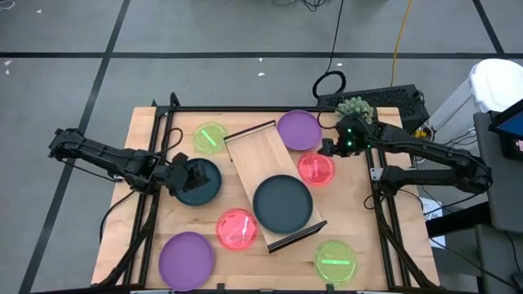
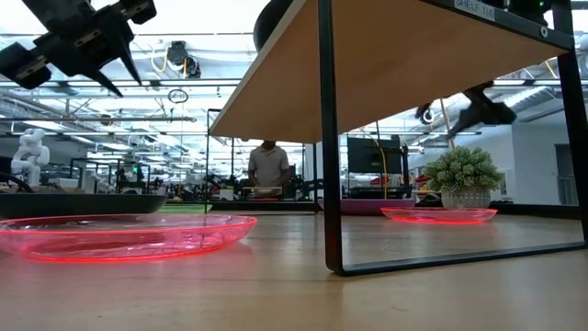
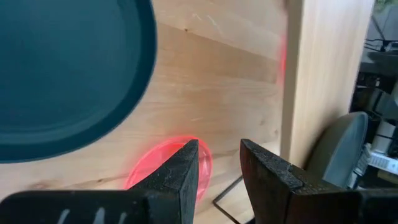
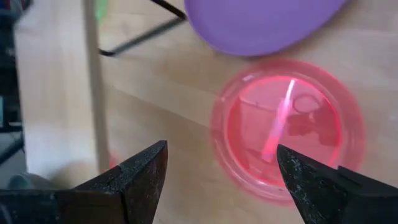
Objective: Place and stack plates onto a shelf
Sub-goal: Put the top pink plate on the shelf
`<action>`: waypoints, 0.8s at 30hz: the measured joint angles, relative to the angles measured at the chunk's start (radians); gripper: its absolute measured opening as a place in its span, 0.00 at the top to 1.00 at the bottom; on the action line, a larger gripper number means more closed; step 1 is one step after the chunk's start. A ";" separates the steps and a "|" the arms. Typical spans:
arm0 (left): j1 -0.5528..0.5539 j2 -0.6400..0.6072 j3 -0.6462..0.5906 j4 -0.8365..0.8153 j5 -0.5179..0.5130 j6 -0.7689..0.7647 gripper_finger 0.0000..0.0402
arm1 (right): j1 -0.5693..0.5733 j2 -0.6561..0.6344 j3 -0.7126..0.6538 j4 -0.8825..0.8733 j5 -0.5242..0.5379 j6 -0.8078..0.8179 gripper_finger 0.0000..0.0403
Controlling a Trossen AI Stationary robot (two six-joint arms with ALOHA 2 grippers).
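Your shelf (image 1: pixel 263 167) lies at a slant across the middle of the table (image 1: pixel 143 229), and one teal plate (image 1: pixel 283 204) already sits on its near half. Every other plate is off the shelf: a purple plate (image 1: pixel 298 129) at its far right corner, a pink plate (image 1: pixel 315 169) just right of the shelf, a green plate (image 1: pixel 210 137) off its far left corner, a second teal plate (image 1: pixel 198 181) to its left, a second pink plate (image 1: pixel 236 229) by its near left edge, a second purple plate (image 1: pixel 186 260) farther out on that side, and a second green plate (image 1: pixel 336 261) beyond its near end. Your left gripper (image 3: pixel 217 177) hangs over the left teal plate with a narrow gap between its fingers, holding nothing. Your right gripper (image 4: pixel 221 180) hovers spread wide above the pink plate right of the shelf, also empty.
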 joint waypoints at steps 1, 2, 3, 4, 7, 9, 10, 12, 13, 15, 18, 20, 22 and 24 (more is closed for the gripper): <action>0.000 0.000 0.000 0.006 -0.001 0.002 0.70 | -0.008 0.000 -0.015 0.003 -0.001 -0.011 0.30; 0.000 0.000 0.000 0.013 -0.003 0.007 0.70 | -0.014 0.000 -0.033 0.003 -0.001 -0.016 0.30; 0.000 0.000 0.000 0.025 -0.003 0.014 0.70 | -0.020 0.001 -0.052 0.000 -0.001 -0.020 0.30; 0.000 0.000 0.000 0.037 -0.004 0.023 0.70 | -0.025 0.002 -0.070 -0.002 -0.002 -0.027 0.30; 0.000 0.000 0.000 0.082 -0.006 0.082 0.70 | -0.030 0.001 -0.134 0.012 -0.037 -0.027 0.30; 0.001 0.000 0.000 0.100 -0.006 0.108 0.70 | -0.030 0.002 -0.180 0.011 -0.057 -0.019 0.30; 0.004 0.000 0.000 0.100 -0.006 0.109 0.70 | -0.030 0.002 -0.200 0.011 -0.064 -0.015 0.30; 0.007 0.000 0.000 0.099 -0.006 0.112 0.70 | -0.030 0.002 -0.238 0.028 -0.079 -0.005 0.30; 0.009 0.000 0.000 0.099 -0.006 0.113 0.70 | -0.030 0.002 -0.256 0.040 -0.080 0.005 0.30; 0.009 0.000 0.000 0.099 -0.006 0.115 0.70 | -0.030 0.002 -0.283 0.072 -0.080 0.021 0.30; 0.009 0.000 0.000 0.110 0.002 0.141 0.70 | -0.030 0.002 -0.319 0.142 -0.079 0.054 0.30; 0.009 0.000 0.000 0.127 0.005 0.178 0.70 | -0.030 0.002 -0.345 0.184 -0.078 0.082 0.31; 0.009 0.000 0.000 0.144 0.005 0.216 0.70 | -0.030 0.002 -0.366 0.219 -0.077 0.105 0.33; 0.009 0.000 0.000 0.154 0.010 0.246 0.70 | -0.030 0.002 -0.384 0.232 -0.077 0.119 0.36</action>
